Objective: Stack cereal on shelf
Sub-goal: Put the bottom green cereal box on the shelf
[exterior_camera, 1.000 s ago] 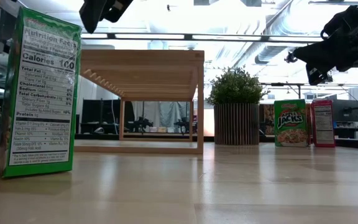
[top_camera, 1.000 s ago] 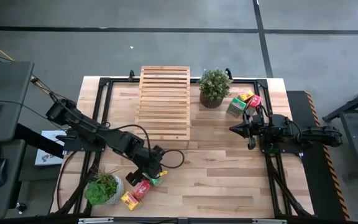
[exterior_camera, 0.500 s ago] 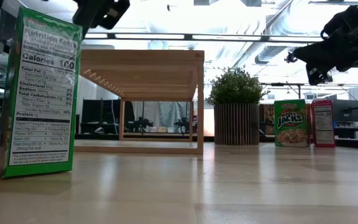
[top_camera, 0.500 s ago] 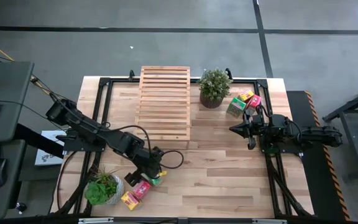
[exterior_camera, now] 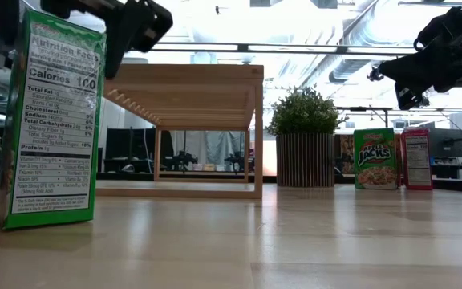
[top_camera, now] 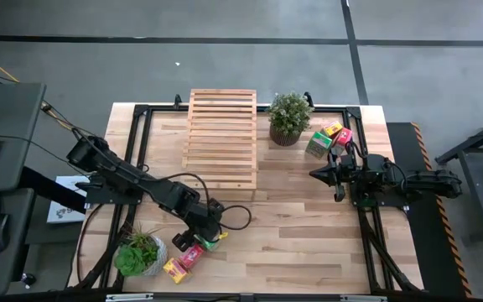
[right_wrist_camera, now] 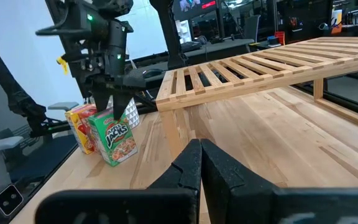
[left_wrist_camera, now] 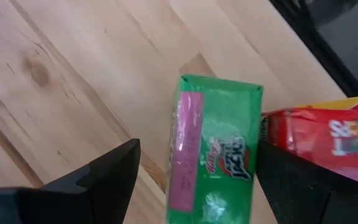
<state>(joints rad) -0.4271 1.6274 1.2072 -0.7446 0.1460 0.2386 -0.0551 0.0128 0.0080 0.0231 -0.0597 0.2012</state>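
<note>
My left gripper [left_wrist_camera: 199, 148] is open above the upright green cereal box [left_wrist_camera: 216, 155] near the table's near-left corner, with one finger on each side of the box's top. The box [exterior_camera: 53, 120] stands on its bottom end, beside a red box [top_camera: 193, 254] and a yellow box [top_camera: 174, 268]. The slatted shelf [top_camera: 221, 141] stands at the far middle. Three more boxes [top_camera: 329, 137] stand at the far right. My right gripper [right_wrist_camera: 201, 155] is shut and hovers at the table's right [top_camera: 317, 174].
A potted plant [top_camera: 139, 254] stands close to the near-left boxes, on their left. A second plant [top_camera: 289, 117] stands between the shelf and the far-right boxes. Bare tabletop [top_camera: 292, 226] lies in the near middle. A cable loops beside the left arm [top_camera: 233, 214].
My left gripper has come down from above the green box, so its open fingers now straddle the box's top. The box has not moved.
</note>
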